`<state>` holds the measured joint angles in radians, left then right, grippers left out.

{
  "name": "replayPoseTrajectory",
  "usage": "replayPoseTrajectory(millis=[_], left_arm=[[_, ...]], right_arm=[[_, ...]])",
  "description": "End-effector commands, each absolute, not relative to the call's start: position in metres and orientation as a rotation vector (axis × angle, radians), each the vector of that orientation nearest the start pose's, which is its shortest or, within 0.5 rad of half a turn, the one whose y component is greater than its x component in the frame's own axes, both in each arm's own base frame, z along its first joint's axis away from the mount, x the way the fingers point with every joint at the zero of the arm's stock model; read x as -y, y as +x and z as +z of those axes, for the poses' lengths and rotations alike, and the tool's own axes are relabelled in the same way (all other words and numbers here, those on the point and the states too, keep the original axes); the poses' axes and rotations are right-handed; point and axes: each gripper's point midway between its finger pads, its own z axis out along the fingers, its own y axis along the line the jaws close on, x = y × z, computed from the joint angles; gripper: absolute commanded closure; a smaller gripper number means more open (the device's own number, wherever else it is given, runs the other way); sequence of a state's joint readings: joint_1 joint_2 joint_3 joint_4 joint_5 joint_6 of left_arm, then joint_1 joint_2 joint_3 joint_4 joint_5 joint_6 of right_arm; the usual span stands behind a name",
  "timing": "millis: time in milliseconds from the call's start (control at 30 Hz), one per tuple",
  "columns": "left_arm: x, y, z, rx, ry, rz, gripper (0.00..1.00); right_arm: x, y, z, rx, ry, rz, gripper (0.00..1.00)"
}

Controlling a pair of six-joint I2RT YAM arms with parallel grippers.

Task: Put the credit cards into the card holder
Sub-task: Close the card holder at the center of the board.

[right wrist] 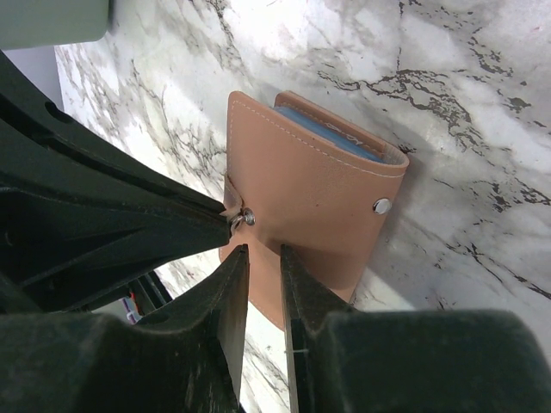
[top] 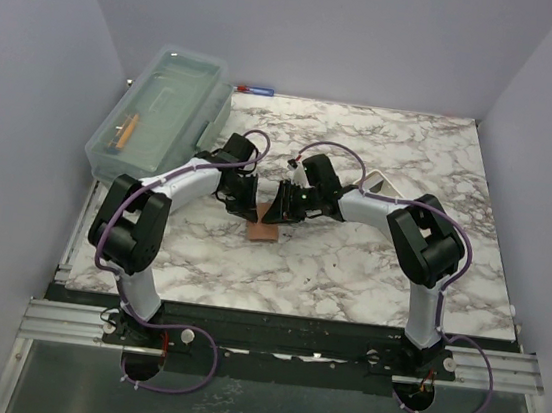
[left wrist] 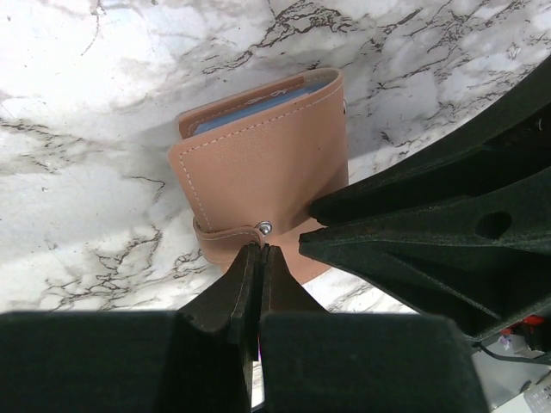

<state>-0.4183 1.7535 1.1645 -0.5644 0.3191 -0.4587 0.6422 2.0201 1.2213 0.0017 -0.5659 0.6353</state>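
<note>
Card holder (top: 264,231), of reddish-brown leather, lay folded on the marble table (top: 349,266), with a light blue card (left wrist: 250,107) showing inside it at the edge opposite its strap (left wrist: 224,234). Both grippers met over the holder's middle. The left gripper (left wrist: 260,249) was fully closed, its tips touching the strap beside the snap stud (left wrist: 266,228); whether the strap was pinched could not be told. The right gripper (right wrist: 264,251), just beside the strap, kept its jaws a narrow slit apart over the holder's cover, nothing seen between them. Beyond the holder to the right lay a white tray (top: 379,186), partly hidden by the right arm. Farther off, to the holder's left, stood a clear lidded box (top: 162,112).
</note>
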Motion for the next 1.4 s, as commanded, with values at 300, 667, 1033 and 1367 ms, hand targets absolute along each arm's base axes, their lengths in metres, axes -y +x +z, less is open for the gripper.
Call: replayPoseTrajectory(millis=[300, 667, 1033, 1367], left_arm=[[0.221, 0.326, 0.058, -2.780, 0.000, -0.606, 1.00], [0.223, 0.329, 0.055, -2.782, -0.047, -0.609, 1.00], [0.231, 0.321, 0.041, -2.816, -0.038, -0.610, 1.00], [0.236, 0.303, 0.025, -2.873, -0.002, -0.595, 1.00]], right_arm=[[-0.358, 0.291, -0.003, -2.735, -0.289, 1.093, 0.75], [-0.358, 0.290, -0.005, -2.739, -0.290, 1.097, 0.75], [-0.357, 0.288, -0.007, -2.749, -0.287, 1.098, 0.75], [-0.356, 0.289, -0.010, -2.755, -0.285, 1.085, 0.75]])
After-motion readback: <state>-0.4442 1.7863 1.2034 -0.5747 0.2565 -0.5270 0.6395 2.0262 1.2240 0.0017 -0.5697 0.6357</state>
